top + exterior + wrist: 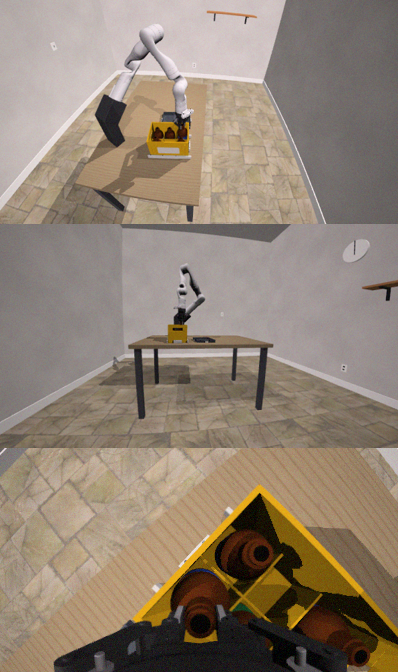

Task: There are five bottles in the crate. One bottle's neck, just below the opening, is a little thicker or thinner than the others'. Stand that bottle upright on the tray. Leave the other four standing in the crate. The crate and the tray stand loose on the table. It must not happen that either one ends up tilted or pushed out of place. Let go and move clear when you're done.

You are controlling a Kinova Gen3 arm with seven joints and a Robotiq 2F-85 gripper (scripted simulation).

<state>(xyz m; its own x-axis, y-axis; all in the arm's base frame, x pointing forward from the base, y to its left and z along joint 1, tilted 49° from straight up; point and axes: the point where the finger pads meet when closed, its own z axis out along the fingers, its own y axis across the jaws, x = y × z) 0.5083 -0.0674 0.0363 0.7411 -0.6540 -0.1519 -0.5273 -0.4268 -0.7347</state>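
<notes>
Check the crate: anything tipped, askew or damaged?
Nothing stands out. The yellow crate sits flat on the table, the visible bottles stand upright in their cells, and the gripper is shut on one bottle's neck. The tray lies flat beside it.
</notes>
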